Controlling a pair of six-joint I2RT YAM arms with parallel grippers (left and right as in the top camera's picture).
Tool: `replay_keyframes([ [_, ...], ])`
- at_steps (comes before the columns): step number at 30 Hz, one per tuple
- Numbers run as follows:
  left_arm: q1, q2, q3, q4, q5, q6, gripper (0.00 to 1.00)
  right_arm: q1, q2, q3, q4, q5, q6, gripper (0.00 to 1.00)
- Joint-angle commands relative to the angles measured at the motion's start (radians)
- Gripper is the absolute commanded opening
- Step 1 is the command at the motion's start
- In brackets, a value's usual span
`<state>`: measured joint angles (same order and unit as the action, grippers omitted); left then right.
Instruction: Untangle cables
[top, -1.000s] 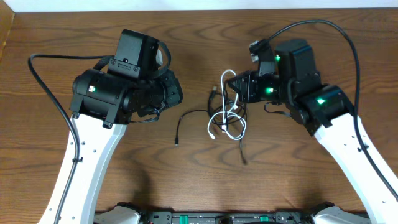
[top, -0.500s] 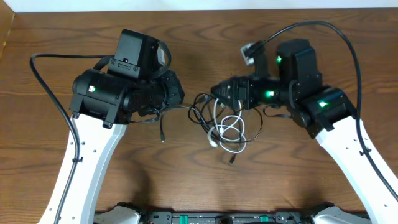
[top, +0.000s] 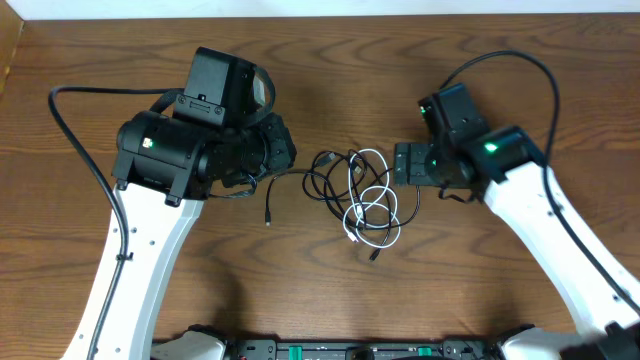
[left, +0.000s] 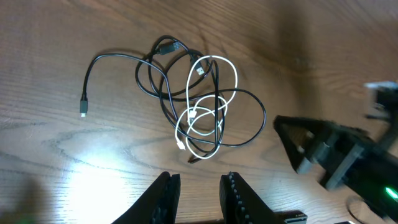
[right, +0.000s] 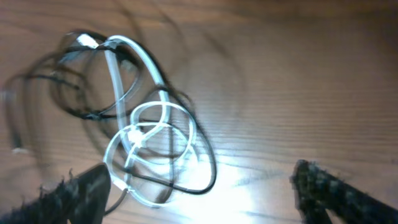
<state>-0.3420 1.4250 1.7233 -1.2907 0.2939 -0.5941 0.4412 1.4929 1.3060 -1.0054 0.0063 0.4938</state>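
at the middle of the wooden surface (top: 330, 60), between the two arms, the cables (top: 360, 195) lie in one loose tangle. the white cable (left: 212, 58) makes several overlapping loops at the heart of it. the two black ones thread through and around those loops. one black cable (left: 118, 56) runs out of the tangle toward the left arm (top: 165, 160) and bends, its plug (left: 82, 112) lying free on the wood. another black end (top: 373, 257) pokes out at the near side of the heap.

the left jaws sit just beside the tangle's left edge. in the left wrist view their two fingers (left: 168, 196) stand only a little apart with bare wood between them. they hold nothing, and the tangle lies ahead of them, not touching.

the right jaws sit just to the right of the tangle and are spread wide. the right wrist view is blurred. there the fingers (right: 84, 193) show at the far sides of the picture, the white loops and a black loop lie on the wood between and ahead of them, and nothing is gripped.
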Motion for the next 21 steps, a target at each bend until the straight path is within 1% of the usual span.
replay_keyframes([
  [1, 0.004, 0.006, -0.005, -0.003, 0.008, 0.018, 0.27, -0.004, 0.135, -0.014, 0.003, 0.037, -0.017, 0.84],
  [4, 0.004, 0.006, -0.005, -0.003, 0.008, 0.018, 0.28, -0.004, 0.224, -0.014, 0.027, 0.016, -0.066, 0.77],
  [7, 0.004, 0.006, -0.005, -0.004, 0.008, 0.018, 0.28, -0.004, 0.280, -0.014, 0.041, 0.006, -0.066, 0.65],
  [8, 0.004, 0.006, -0.005, -0.004, 0.008, 0.018, 0.28, -0.005, 0.298, -0.014, 0.047, 0.005, -0.066, 0.56],
  [9, 0.004, 0.006, -0.005, -0.003, 0.008, 0.018, 0.28, -0.007, 0.314, -0.014, 0.048, 0.000, -0.066, 0.43],
  [11, 0.004, 0.006, -0.005, -0.003, 0.008, 0.018, 0.27, -0.016, 0.326, -0.014, 0.049, -0.031, -0.068, 0.13],
  [12, 0.004, 0.006, -0.005, -0.003, 0.008, 0.018, 0.28, -0.019, 0.325, -0.013, 0.050, -0.049, -0.077, 0.02],
  [17, 0.004, 0.006, -0.005, -0.003, 0.008, 0.018, 0.27, -0.042, 0.263, 0.039, 0.043, -0.220, -0.130, 0.01],
  [20, 0.004, 0.007, -0.005, -0.003, 0.008, 0.018, 0.28, -0.056, 0.181, 0.089, 0.045, -0.377, -0.181, 0.01],
  [21, 0.004, 0.007, -0.005, -0.003, 0.008, 0.018, 0.28, -0.064, 0.125, 0.124, 0.053, -0.480, -0.213, 0.01],
])
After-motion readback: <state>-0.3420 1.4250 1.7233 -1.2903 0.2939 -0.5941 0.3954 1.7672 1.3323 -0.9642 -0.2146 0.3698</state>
